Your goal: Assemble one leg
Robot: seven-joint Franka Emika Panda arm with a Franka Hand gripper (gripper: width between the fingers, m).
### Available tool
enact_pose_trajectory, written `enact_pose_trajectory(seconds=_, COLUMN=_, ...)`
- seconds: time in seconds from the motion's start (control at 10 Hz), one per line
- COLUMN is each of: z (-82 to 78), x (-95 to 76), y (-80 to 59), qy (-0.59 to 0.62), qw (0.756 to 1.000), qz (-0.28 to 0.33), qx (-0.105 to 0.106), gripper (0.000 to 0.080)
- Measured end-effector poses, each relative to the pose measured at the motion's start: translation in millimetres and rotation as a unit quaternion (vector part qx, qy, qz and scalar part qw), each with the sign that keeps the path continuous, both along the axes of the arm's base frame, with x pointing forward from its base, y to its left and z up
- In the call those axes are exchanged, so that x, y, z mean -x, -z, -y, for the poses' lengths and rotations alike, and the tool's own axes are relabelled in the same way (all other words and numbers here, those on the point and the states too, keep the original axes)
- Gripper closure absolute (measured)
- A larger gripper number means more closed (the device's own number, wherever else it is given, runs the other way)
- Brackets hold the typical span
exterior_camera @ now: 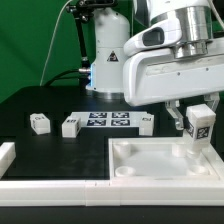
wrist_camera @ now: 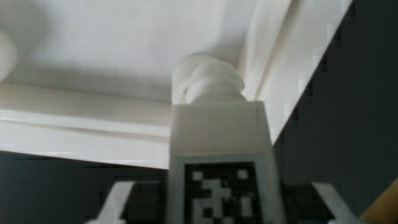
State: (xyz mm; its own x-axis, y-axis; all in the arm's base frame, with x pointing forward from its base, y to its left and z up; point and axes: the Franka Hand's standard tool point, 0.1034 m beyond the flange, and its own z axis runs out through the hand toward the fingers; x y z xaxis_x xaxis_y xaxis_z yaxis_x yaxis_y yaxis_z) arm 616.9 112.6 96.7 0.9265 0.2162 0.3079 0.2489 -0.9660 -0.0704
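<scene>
My gripper (exterior_camera: 196, 112) is shut on a leg (exterior_camera: 199, 126), a small white block with a black-and-white tag, and holds it upright over the near right corner of the large white tray (exterior_camera: 150, 172). In the wrist view the held leg (wrist_camera: 221, 140) runs between my fingers (wrist_camera: 121, 202), and its round threaded tip (wrist_camera: 203, 78) points at the tray's corner socket area. Whether the tip touches the tray I cannot tell. Three more legs lie on the black table: one (exterior_camera: 40, 123) at the exterior view's left, one (exterior_camera: 70, 126) beside the marker board, one (exterior_camera: 146, 123) at its right end.
The marker board (exterior_camera: 108, 121) lies flat behind the tray. A white rail (exterior_camera: 50, 185) runs along the table's front edge, with a white bracket (exterior_camera: 6, 155) at the left. The robot's base (exterior_camera: 105, 60) stands behind the marker board.
</scene>
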Motion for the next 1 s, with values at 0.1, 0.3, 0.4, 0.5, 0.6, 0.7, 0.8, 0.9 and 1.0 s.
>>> enact_pose_trajectory(seconds=0.1, z=3.2, x=-5.8, y=-2.8, qy=0.002, qw=0.999, qz=0.038, qx=0.001, gripper=0.0509)
enact_pose_trajectory(seconds=0.3, z=4.4, x=1.6, y=3.6, qy=0.004, qw=0.999, qz=0.044, qx=0.003, gripper=0.0509)
enact_pose_trajectory(seconds=0.4, z=4.3, x=1.0, y=5.1, qy=0.003, qw=0.999, qz=0.044, qx=0.003, gripper=0.0509)
enact_pose_trajectory(seconds=0.5, z=5.1, x=0.5, y=8.9, qy=0.003, qw=0.999, qz=0.042, qx=0.003, gripper=0.0509)
enact_pose_trajectory(seconds=0.6, z=5.0, x=0.2, y=11.3, qy=0.003, qw=0.999, qz=0.041, qx=0.003, gripper=0.0509)
enact_pose_trajectory(seconds=0.7, z=4.1, x=-1.9, y=11.4, qy=0.003, qw=0.999, qz=0.042, qx=0.002, gripper=0.0509)
enact_pose_trajectory(seconds=0.8, z=3.0, x=-3.9, y=11.8, qy=0.003, qw=0.999, qz=0.043, qx=0.002, gripper=0.0509)
enact_pose_trajectory(seconds=0.9, z=1.5, x=-6.5, y=12.4, qy=0.002, qw=0.999, qz=0.045, qx=0.001, gripper=0.0509)
enact_pose_trajectory(seconds=1.0, z=0.7, x=-8.7, y=13.0, qy=0.003, qw=0.999, qz=0.050, qx=0.000, gripper=0.0509)
